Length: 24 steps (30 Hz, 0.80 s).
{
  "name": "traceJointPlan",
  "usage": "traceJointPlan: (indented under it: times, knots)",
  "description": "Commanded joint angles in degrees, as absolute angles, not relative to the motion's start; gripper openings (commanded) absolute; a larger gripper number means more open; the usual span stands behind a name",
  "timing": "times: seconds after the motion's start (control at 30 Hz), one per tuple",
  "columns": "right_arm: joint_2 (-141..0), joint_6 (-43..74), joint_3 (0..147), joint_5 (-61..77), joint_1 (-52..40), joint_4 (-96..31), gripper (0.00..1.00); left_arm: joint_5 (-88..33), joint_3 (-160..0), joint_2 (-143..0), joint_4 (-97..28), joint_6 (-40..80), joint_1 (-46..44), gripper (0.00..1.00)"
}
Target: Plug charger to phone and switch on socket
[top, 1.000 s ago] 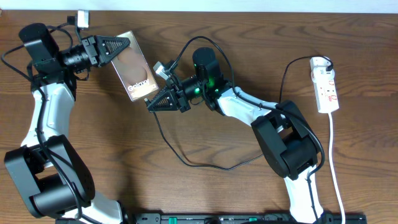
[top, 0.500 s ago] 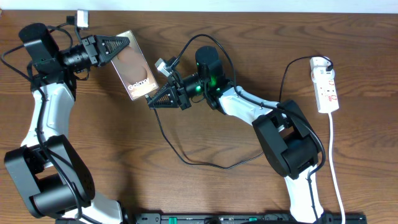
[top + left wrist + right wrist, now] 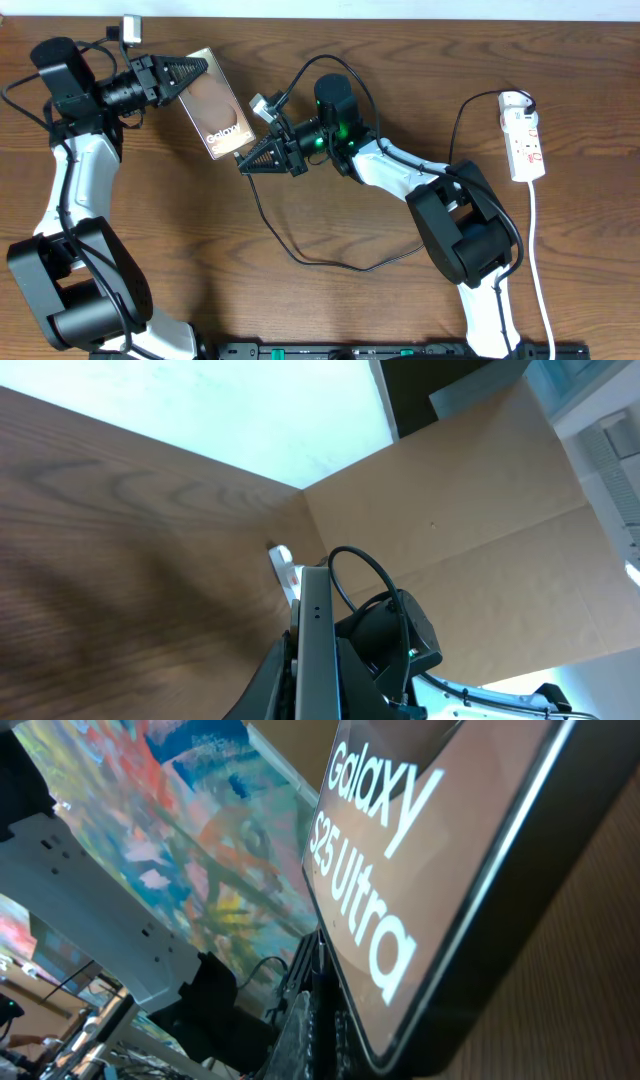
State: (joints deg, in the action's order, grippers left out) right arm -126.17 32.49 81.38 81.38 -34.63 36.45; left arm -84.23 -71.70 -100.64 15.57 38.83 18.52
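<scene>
The phone, a brown-bronze slab with white "Galaxy" text, is held tilted above the table. My left gripper is shut on its upper left edge. In the left wrist view the phone shows edge-on between the fingers. My right gripper sits at the phone's lower edge, shut on the charger's plug end. The charger cable loops over the table toward the socket at the far right. In the right wrist view the phone fills the frame just above the fingers.
The socket's white cord runs down the right side to the front edge. A black rail lies along the table's front. Both arm bases stand near the front, left and right.
My right gripper has stayed essentially in place at the phone's lower edge. The phone has kept the same tilt in the left gripper.
</scene>
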Motion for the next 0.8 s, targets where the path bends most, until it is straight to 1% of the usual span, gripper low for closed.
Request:
traceJointPlan:
  times: [0.0, 0.77]
  knots:
    - [-126.0, 32.7, 81.7, 82.1, -34.2, 36.4, 0.01, -85.4, -71.7, -100.6, 16.0, 39.4, 18.5, 0.07]
    - [-126.0, 32.8, 81.7, 81.4, -33.5, 36.4, 0.01, -87.3, -71.7, -100.6, 16.0, 38.1, 18.5, 0.07]
